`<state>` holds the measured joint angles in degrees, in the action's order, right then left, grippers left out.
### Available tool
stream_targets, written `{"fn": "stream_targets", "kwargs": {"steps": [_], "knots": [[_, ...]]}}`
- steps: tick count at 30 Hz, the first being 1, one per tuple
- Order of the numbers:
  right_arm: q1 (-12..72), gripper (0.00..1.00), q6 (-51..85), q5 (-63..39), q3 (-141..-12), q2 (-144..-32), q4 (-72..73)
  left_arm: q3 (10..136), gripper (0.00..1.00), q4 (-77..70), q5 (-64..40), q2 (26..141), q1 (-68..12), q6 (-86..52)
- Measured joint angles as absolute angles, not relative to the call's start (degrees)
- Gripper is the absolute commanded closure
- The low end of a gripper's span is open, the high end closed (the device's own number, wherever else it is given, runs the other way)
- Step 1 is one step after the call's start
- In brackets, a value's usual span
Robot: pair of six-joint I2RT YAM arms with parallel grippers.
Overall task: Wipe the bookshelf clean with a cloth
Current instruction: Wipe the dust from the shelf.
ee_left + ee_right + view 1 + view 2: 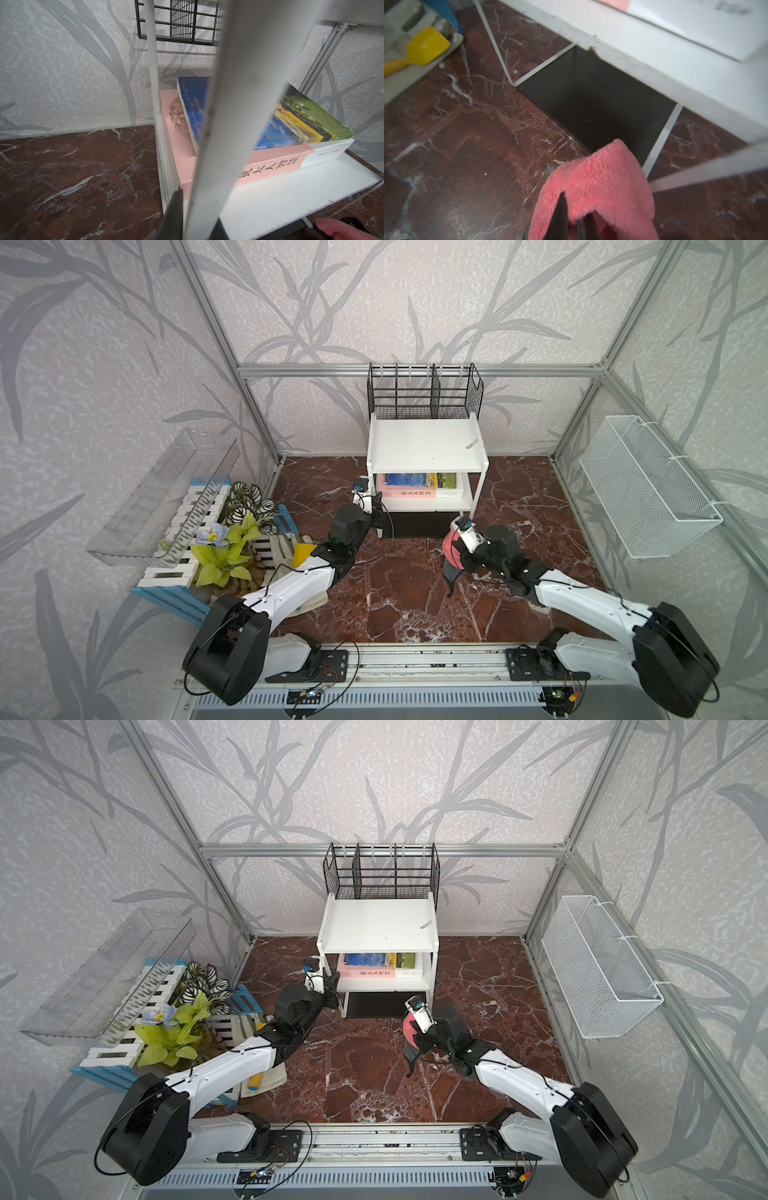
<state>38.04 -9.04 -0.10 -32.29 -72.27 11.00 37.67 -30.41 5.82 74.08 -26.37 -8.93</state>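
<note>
Cloth (598, 182) in right gripper (576, 207), left gripper (197, 209) clasping bookshelf (239, 83), "FARM" on book (276, 133) spine

Bright, diffuse light, soft shadows (faint sheen on the marble tabletop (456, 218)); the right wrist view blurs the bookshelf (654, 68) up close.

In the left wrist view, the pink book (270, 164) on the lower board of the bookshelf (270, 203) carries large dark Chinese characters along its spine, 犹太人智慧. The small print on the spine's white end is too fine to read. The blue, yellow and green book (295, 126) stacked on it shows "FARM" in white on its spine.
</note>
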Motion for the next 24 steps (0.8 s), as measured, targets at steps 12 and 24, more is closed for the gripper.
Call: {"fn": "stream_targets", "kwargs": {"steps": [12,24], "knots": [[43.0,1.0,-63.5,29.3,-48.6,-119.0,49.5,37.7,1.0,-30.4,5.7,74.0,-26.4,-9.2],[47.4,1.0,-81.5,23.2,-62.5,-126.4,49.1,37.7,1.0,-30.3,5.6,74.1,-26.4,-9.3]]}}
